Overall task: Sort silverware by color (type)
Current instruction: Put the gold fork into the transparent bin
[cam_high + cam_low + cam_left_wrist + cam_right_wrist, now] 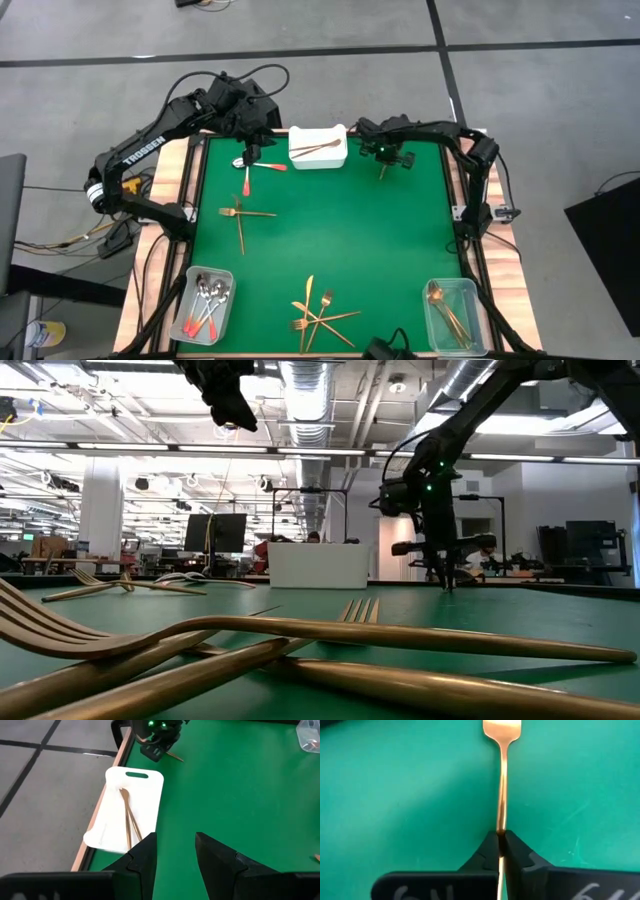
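your right gripper (500,839), beside the white rectangular tray (318,156), pinches a thin, rigid, slick copper fork (502,780) mid-handle; left gripper (175,851) hangs apart.

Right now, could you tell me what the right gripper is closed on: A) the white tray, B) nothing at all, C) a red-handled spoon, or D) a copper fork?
D: in the right wrist view the right gripper is clamped on the handle of a copper fork lying over the green mat.
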### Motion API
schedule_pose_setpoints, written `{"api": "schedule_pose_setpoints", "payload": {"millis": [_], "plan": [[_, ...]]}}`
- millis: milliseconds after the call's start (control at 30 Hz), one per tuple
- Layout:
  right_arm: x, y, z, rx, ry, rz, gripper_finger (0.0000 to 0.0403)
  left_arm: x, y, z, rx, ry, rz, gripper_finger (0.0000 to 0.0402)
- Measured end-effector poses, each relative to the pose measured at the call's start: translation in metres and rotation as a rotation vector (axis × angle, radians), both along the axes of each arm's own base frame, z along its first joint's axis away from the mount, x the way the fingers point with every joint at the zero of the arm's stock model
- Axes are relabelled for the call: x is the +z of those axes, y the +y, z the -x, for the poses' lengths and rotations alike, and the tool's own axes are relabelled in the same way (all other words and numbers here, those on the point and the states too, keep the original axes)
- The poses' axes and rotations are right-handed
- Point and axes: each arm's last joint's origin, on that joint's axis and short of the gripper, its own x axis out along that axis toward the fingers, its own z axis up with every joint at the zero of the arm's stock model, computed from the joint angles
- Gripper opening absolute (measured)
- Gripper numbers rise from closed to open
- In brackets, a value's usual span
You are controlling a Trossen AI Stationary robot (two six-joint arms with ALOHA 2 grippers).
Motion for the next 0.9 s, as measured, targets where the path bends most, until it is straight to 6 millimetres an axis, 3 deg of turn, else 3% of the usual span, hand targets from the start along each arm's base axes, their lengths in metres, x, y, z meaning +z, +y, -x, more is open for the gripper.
{"api": "schedule_pose_setpoints", "payload": {"millis": [167,300,600,900], "plan": [[0.034,0.026,-0.01,0.139,-0.031,0.083,0.0019,0.0,0.0,0.0,0.013,-0.001,0.015,0.0121],[0.072,0.064,-0.012,0.276,-0.004,0.171,0.0018,0.0,0.0,0.0,0.057,-0.012,0.063,0.0121],[0.138,0.159,0.025,0.623,0.102,0.158,0.0017,0.003,-0.01,-0.011,0.13,-0.079,0.155,0.0121],[0.178,0.268,0.071,0.916,-0.124,0.104,0.0016,0.016,-0.04,-0.041,0.202,-0.237,0.191,0.0121]]}}
